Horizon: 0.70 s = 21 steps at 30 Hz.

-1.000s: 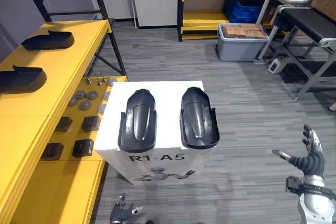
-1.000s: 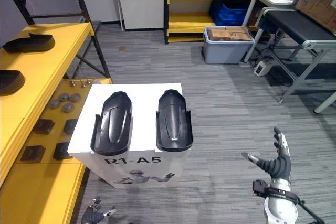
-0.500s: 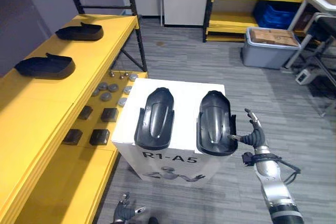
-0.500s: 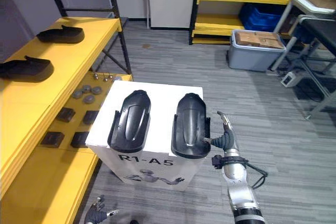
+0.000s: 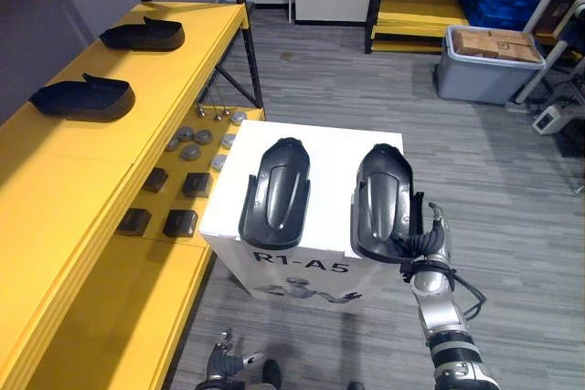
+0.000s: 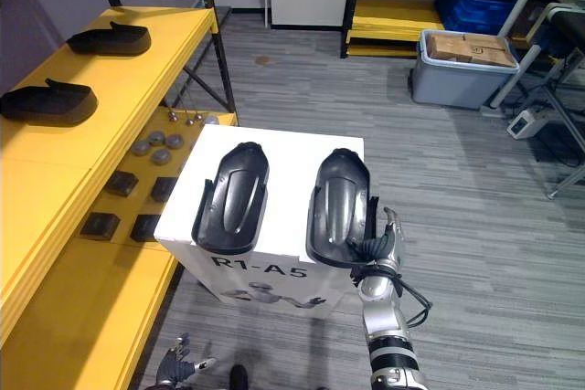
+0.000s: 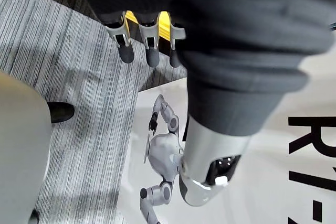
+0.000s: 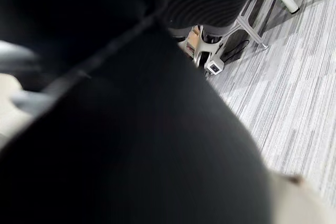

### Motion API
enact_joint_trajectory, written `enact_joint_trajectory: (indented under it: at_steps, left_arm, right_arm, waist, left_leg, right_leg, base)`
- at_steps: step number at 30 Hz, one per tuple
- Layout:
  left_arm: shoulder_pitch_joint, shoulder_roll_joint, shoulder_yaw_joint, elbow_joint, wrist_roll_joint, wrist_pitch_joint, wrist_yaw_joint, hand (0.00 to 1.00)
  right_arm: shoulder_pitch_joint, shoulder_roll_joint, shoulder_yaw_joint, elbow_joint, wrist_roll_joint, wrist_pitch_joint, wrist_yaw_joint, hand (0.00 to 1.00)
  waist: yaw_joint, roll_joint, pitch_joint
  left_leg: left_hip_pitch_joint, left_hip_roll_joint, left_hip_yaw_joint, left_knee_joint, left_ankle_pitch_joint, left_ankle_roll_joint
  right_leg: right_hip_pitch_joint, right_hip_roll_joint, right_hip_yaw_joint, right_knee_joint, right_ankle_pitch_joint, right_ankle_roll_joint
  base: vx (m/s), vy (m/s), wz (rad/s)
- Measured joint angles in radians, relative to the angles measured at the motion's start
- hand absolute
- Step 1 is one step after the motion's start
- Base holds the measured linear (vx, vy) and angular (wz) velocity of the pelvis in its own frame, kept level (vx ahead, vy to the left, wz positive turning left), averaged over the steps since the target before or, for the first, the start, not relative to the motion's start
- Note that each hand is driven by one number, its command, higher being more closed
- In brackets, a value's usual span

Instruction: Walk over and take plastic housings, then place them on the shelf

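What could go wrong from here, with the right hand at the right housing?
1. The right hand meets the right housing at one side of its near end; lifted from there, the long shell could twist or slip.
2. That end lies at the front edge of the white box; a nudge could push it off.
3. The left hand hangs low near the floor, open, probably too far away to steady the housing.

Grey striped carpet (image 5: 311, 79) covers the floor. A yellow shelf (image 5: 64, 189) on black uprights runs along the left. A second yellow rack (image 5: 411, 20) lines the far wall, with a grey bin (image 5: 489, 79) of cardboard boxes before it.
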Motion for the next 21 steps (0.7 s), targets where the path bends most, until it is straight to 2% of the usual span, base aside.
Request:
enact_joint_trajectory:
  at_steps: [10, 14, 21]
  left_arm:
    - [-0.005, -0.003, 0.000, 0.002, 0.000, 0.006, -0.004, 0.00]
    - [-0.005, -0.003, 0.000, 0.002, 0.000, 0.011, -0.005, 0.00]
    - [0.001, -0.003, 0.029, -0.084, 0.000, 0.013, -0.003, 0.00]
  right_arm:
    - [0.008, -0.003, -0.016, 0.023, 0.091, -0.008, 0.067, 1.00]
    - [0.018, -0.004, -0.016, 0.017, 0.096, -0.008, 0.082, 1.00]
    - [0.112, -0.002, -0.021, -0.136, 0.104, -0.008, 0.088, 1.00]
  waist:
    - [0.000, -0.005, 0.003]
    - [0.000, -0.005, 0.003]
    - [0.002, -0.006, 0.003]
  left_leg:
    - [0.025, 0.002, -0.002, -0.001, -0.004, -0.007]
    - [0.026, 0.005, -0.001, 0.000, -0.006, -0.009]
    - [0.028, 0.006, -0.003, 0.001, -0.006, -0.009]
  right_leg:
    - [0.042, 0.003, -0.003, -0.031, 0.000, 0.000]
    - [0.050, 0.006, -0.003, -0.033, 0.000, 0.000]
    - [0.053, 0.007, -0.004, -0.029, 0.000, 0.000]
  base:
    - [0.00, 0.002, 0.00]
    - [0.02, 0.002, 0.01]
    - [0.00, 0.000, 0.00]
